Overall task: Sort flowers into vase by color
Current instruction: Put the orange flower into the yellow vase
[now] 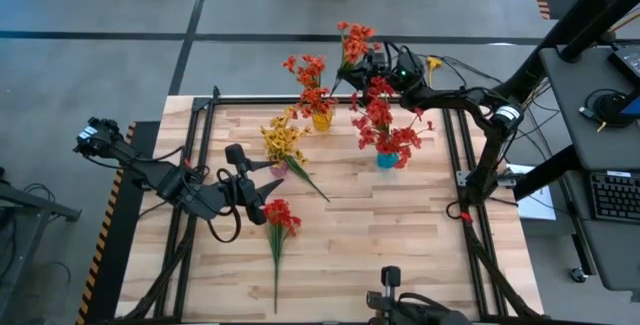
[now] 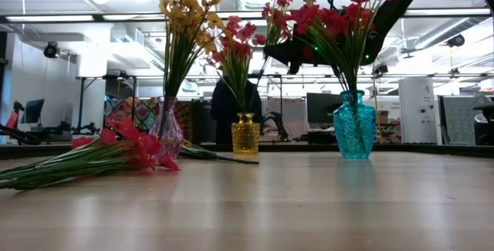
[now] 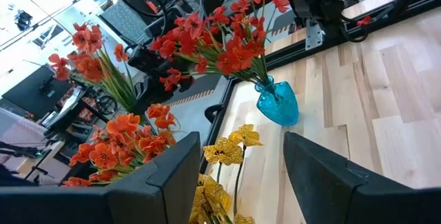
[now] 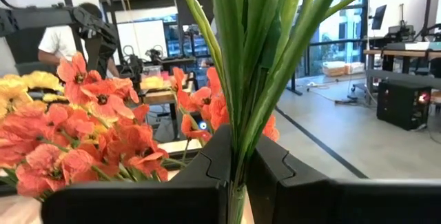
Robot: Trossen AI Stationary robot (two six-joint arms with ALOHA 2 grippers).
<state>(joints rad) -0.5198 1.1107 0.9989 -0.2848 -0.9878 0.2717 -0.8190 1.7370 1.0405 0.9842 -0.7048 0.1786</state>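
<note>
Wooden plank table [image 1: 400,255] in a black frame, with 3 small glass vases standing on it.

1. Turquoise glass vase [image 2: 354,134], right of centre: holds a spray of red blossoms [image 1: 385,125].
2. Amber-yellow glass vase [image 2: 245,134], toward the far edge: holds an orange-red spray [image 1: 310,80].
3. Pale purple glass vase [image 2: 167,133], left of the amber one: holds a yellow spray [image 1: 283,140]. A loose yellow spray lies on the table beside it.
4. Red spray lying flat on the planks [image 1: 278,225], near the front, blossoms toward the vases, stem toward the front edge.
5. Orange-red spray held aloft [image 1: 352,45], above the far edge of the table, near the amber vase.

Right gripper [image 4: 238,165]: raised at the far edge, fingers clenched on the green stems of the held orange-red spray.

Left gripper [image 1: 262,200]: raised well above the table, fingers parted, grasping nothing.

A person [image 4: 58,41] stands in the room beyond the table.
</note>
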